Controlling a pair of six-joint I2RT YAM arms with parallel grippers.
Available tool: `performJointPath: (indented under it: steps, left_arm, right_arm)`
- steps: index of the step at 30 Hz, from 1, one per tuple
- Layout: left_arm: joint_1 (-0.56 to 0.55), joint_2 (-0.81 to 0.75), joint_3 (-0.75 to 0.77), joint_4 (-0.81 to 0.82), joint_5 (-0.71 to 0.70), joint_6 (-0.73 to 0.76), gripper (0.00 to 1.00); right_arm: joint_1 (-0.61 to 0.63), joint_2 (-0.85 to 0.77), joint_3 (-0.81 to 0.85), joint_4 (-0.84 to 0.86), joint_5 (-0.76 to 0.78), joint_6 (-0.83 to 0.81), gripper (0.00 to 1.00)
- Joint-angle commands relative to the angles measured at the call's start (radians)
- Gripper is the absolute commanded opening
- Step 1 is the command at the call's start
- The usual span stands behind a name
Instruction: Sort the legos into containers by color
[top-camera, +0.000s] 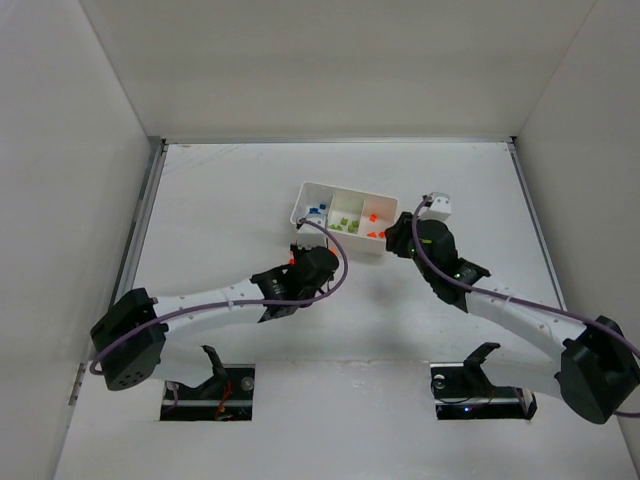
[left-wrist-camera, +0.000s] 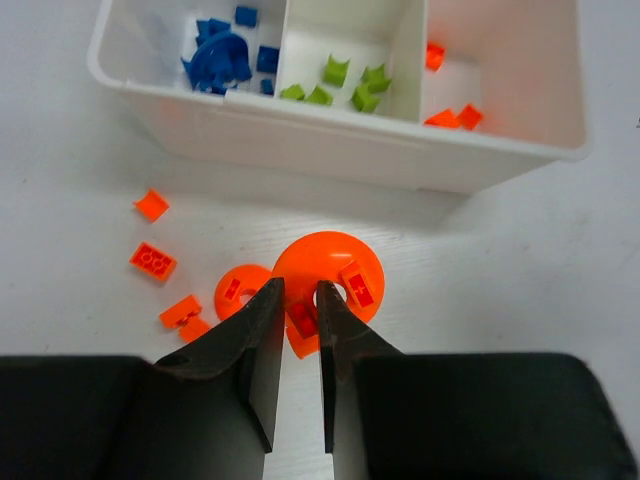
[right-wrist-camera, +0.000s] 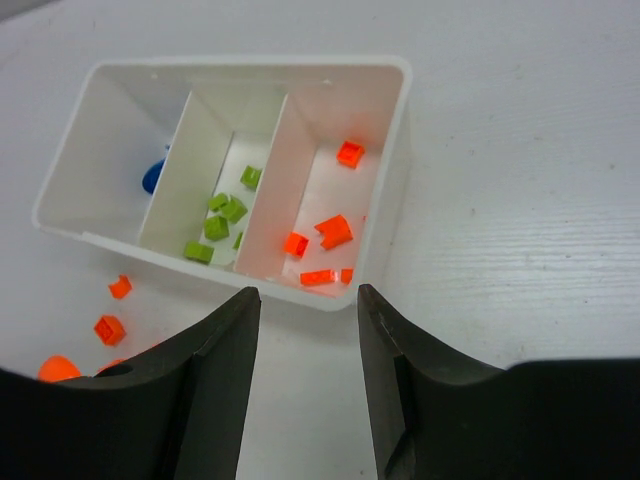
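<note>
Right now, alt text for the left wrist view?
The left claw pinches a large orange dome piece. Other loose orange bricks lie nearby, before a white tray of color-sorted bricks.

There's one white tray (left-wrist-camera: 340, 155), split into three compartments. The left one holds blue pieces (left-wrist-camera: 220, 60), one large and at least four small, too bunched to count surely. The middle holds five green bricks (left-wrist-camera: 336, 70) that I can make out, and the right holds five orange bricks (right-wrist-camera: 334, 231). On the table (left-wrist-camera: 520, 300) near the tray I count four loose orange bricks (left-wrist-camera: 152, 261) and one small orange ring (left-wrist-camera: 250, 280); one large orange dome is in my left claw.
</note>
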Motion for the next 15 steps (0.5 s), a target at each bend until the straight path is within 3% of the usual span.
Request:
performJointPath:
  steps: [1,3,7,11,15]
  left_arm:
    - [0.049,0.0,0.096,0.054,0.057,0.025,0.1]
    - [0.081,0.044,0.15,0.11,0.125,0.054,0.09]
    - [0.116,0.185,0.288,0.201,0.202,0.103,0.09]
    - [0.144,0.363,0.444,0.239,0.261,0.135,0.1]
    - [0.165,0.528,0.61,0.209,0.32,0.132,0.1]
  right_arm:
    - [-0.06,-0.07,-0.037,0.063,0.065,0.068,0.5]
    - [-0.101,-0.106,-0.06,0.053,0.066,0.098,0.44]
    - [-0.175,-0.182,-0.112,0.057,0.076,0.159,0.22]
    - [-0.197,-0.205,-0.12,0.054,0.046,0.174,0.2]
    - [-0.194,-0.218,-0.126,0.068,0.059,0.173,0.24]
